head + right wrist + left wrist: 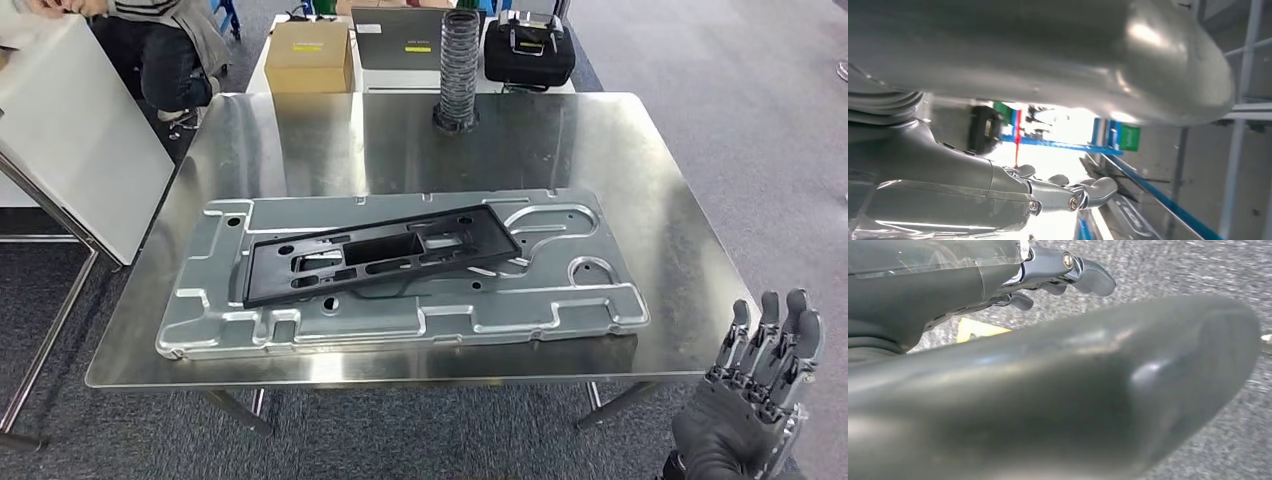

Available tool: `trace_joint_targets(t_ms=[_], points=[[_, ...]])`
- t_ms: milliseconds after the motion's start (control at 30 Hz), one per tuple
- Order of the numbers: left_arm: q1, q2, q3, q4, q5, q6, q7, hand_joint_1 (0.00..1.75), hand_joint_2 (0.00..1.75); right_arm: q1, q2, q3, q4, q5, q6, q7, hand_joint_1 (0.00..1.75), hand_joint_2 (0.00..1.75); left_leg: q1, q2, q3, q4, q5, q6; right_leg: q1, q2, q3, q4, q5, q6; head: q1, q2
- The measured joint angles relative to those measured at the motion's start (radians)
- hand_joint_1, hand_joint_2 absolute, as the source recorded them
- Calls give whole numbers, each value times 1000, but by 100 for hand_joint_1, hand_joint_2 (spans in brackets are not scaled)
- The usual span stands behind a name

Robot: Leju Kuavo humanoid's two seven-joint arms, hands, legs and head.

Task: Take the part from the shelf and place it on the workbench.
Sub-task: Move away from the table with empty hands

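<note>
On the workbench (640, 180), a black part (380, 255) lies across a silver panel (590, 300). Beside its near right corner, the right hand (750, 400) is raised, fingers upright, apart, empty. Left hand (1058, 270) fingers: slightly curled, empty.

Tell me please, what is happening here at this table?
Neither hand is handling anything. A black plastic frame lies on a large stamped metal panel on the steel workbench. The right hand is raised beside the near right corner, fingers apart, empty. The left hand hangs over grey carpet, also empty.
</note>
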Motion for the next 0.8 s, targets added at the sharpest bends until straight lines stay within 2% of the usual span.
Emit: trace_joint_targets(t_ms=[33, 67, 100, 133, 167, 200, 233, 267, 300, 333, 367, 400, 467, 500, 533, 567, 600, 633, 667, 700, 733, 767, 800], points=[[0, 0, 1, 0, -3, 1, 0, 0, 0, 2, 4, -11, 7, -7, 18, 0, 0, 0, 0, 1, -16, 3, 11, -1, -1, 0, 13, 25, 5, 1, 0, 0], [0, 0, 2, 0, -5, 3, 0, 0, 0, 4, 9, -25, 14, -12, 37, 0, 0, 0, 0, 2, -33, 7, 22, -3, -1, 0, 44, 13, 27, -1, 1, 0], [-1, 0, 2, 0, -8, 4, 0, 0, 0, 4, 15, -40, 21, -17, 54, 1, 0, 0, 0, 2, -48, 11, 31, -6, 0, 0, 92, -35, 53, -4, 1, 0], [-1, -1, 3, 0, -11, 5, 0, 0, 0, 4, 22, -55, 28, -21, 70, 1, 0, 0, -1, 2, -60, 15, 40, -9, 1, 0, 154, -110, 63, -10, 1, 0], [-1, -1, 4, 0, -14, 5, 0, 0, 0, 4, 29, -72, 34, -26, 86, 0, 0, 0, -2, 2, -69, 19, 47, -13, 3, 0, 214, -195, 58, -17, 0, 0], [-2, -2, 5, 0, -18, 6, 0, 0, 0, 4, 37, -89, 41, -28, 99, 0, 0, 0, -3, 1, -74, 20, 55, -17, 7, -1, 257, -259, 47, -23, 0, 0], [-1, -2, 6, 0, -23, 6, -1, 0, 0, 4, 46, -108, 47, -30, 111, 0, 0, 0, -2, 1, -76, 19, 64, -23, 10, -1, 280, -300, 35, -29, 1, 0], [-1, -2, 6, 0, -28, 6, -1, 0, 0, 5, 56, -126, 54, -30, 120, 0, 0, 0, -1, 1, -77, 16, 74, -30, 14, -2, 285, -317, 35, -35, 3, 0], [0, -2, 7, 0, -34, 5, -2, 0, 0, 7, 67, -146, 62, -29, 128, 0, 0, 0, 0, 0, -78, 14, 79, -36, 13, -4, 279, -318, 45, -41, 4, 0], [1, -2, 8, 0, -39, 4, -1, 0, 0, 9, 80, -163, 69, -25, 135, 0, 0, 0, 2, 0, -83, 20, 71, -42, 12, -6, 272, -321, 56, -49, 5, 0], [2, -2, 8, 0, -44, 3, 0, 0, 0, 12, 94, -180, 76, -21, 144, 1, 0, 0, 3, -1, -91, 41, 42, -46, 10, -7, 262, -324, 68, -56, 3, 0], [3, -1, 9, 0, -48, 3, 1, 0, 0, 16, 108, -196, 82, -17, 154, 1, 0, 0, 4, -2, -104, 82, -5, -51, 8, -9, 249, -326, 81, -61, 1, 0], [3, 1, 12, 0, -54, 2, 4, 0, 0, 22, 133, -227, 100, -18, 179, 1, 0, 0, 6, -3, -134, 211, -108, -58, 11, -11, 218, -323, 105, -67, -2, 0], [3, 3, 14, 0, -56, 2, 4, 0, 0, 24, 145, -244, 111, -21, 191, 1, 0, 0, 6, -3, -141, 270, -132, -60, 13, -11, 200, -320, 116, -67, -2, 0], [3, 4, 17, 0, -58, 2, 4, 0, 0, 25, 155, -259, 123, -23, 202, 1, 0, 0, 6, -2, -136, 304, -129, -61, 14, -11, 182, -315, 127, -67, -3, 0], [3, 4, 21, 0, -59, 2, 3, 0, 0, 25, 163, -272, 134, -24, 211, 1, 0, 0, 6, -3, -115, 304, -105, -61, 14, -11, 163, -308, 137, -66, -2, 0], [3, 5, 24, -1, -59, 3, 3, 0, 0, 25, 170, -284, 147, -23, 219, 1, 0, 0, 6, -3, -76, 268, -74, -59, 15, -11, 144, -299, 145, -64, -3, 0], [2, 5, 28, -2, -59, 4, 2, 0, 0, 23, 176, -294, 160, -23, 226, 1, 0, 0, 6, -3, -23, 201, -59, -56, 15, -11, 127, -289, 152, -61, -3, 0], [1, 5, 32, -4, -58, 5, 0, 0, 0, 22, 181, -302, 173, -23, 230, 1, 0, 0, 4, -3, 33, 121, -61, -51, 16, -11, 114, -279, 158, -57, -2, 0], [0, 5, 35, -7, -59, 6, -1, 0, 0, 19, 186, -308, 186, -23, 230, 0, 0, 0, 1, -3, 74, 57, -71, -46, 17, -12, 106, -272, 165, -52, -1, 0], [0, 5, 39, -9, -59, 7, -3, 0, 0, 14, 189, -313, 200, -19, 226, 0, 0, 0, -1, -4, 98, 16, -84, -40, 17, -13, 102, -268, 172, -46, -3, 0], [0, 5, 44, -10, -61, 7, -6, 0, 0, 9, 191, -316, 216, -12, 219, 0, 0, 0, -4, -4, 103, 0, -86, -34, 17, -13, 101, -268, 180, -41, -5, 0], [1, 4, 48, -10, -64, 7, -8, 0, 0, 5, 192, -319, 235, -2, 210, 0, 0, 0, -3, -3, 95, 1, -76, -27, 16, -13, 99, -271, 190, -34, -7, 0]])
